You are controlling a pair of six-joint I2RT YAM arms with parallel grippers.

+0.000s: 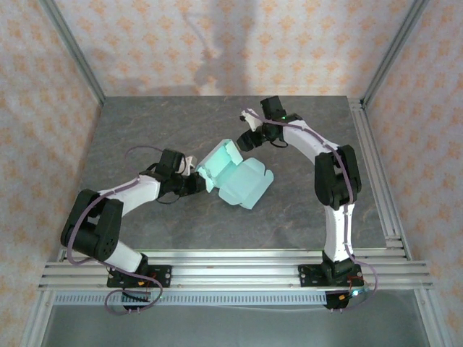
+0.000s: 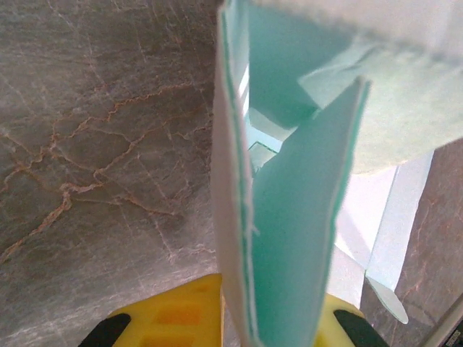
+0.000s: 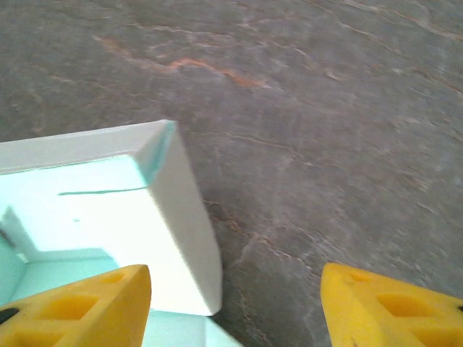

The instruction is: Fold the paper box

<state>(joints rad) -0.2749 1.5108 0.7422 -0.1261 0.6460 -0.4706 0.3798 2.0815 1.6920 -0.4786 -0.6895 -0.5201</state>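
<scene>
The paper box [image 1: 233, 173] is pale mint-green card, half formed, lying mid-table with one wall raised at its left end. My left gripper [image 1: 194, 179] is shut on that raised wall; in the left wrist view the box's folded card [image 2: 289, 238] stands between my yellow fingers [image 2: 173, 318]. My right gripper [image 1: 255, 137] hovers just behind the box's far corner, open. In the right wrist view its yellow fingertips [image 3: 79, 303] stand wide apart, with the box's white corner [image 3: 173, 217] partly between them and nothing gripped.
The grey marbled table [image 1: 145, 130] has bare room left, behind and right of the box. Aluminium frame rails [image 1: 217, 264] run along the near edge and the right side [image 1: 376, 166]. Patterned walls enclose the cell.
</scene>
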